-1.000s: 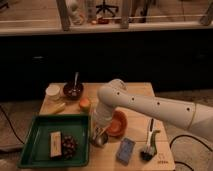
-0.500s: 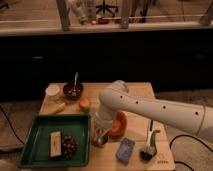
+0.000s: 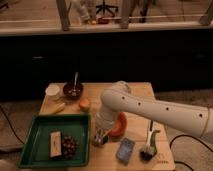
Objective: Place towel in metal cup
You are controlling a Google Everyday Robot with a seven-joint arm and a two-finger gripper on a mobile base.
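The small shiny metal cup (image 3: 99, 140) stands on the wooden table (image 3: 135, 90) just right of the green tray, in front of the orange bowl (image 3: 120, 125). My gripper (image 3: 101, 133) reaches down from the white arm (image 3: 150, 110) and sits right over the cup, hiding most of its mouth. I cannot make out the towel; it may be hidden at the gripper or in the cup.
A green tray (image 3: 37, 125) at the front left holds a tan bar (image 3: 55, 144) and dark grapes (image 3: 69, 146). An orange fruit (image 3: 84, 104), a banana (image 3: 56, 108), a dark bowl with a spoon (image 3: 73, 90) and a white cup (image 3: 52, 90) stand behind. A blue sponge (image 3: 125, 150) and a dish brush (image 3: 149, 145) lie at the front right.
The arm has shifted slightly and the gripper has stayed at about the same height over the metal cup. Nothing else has moved.
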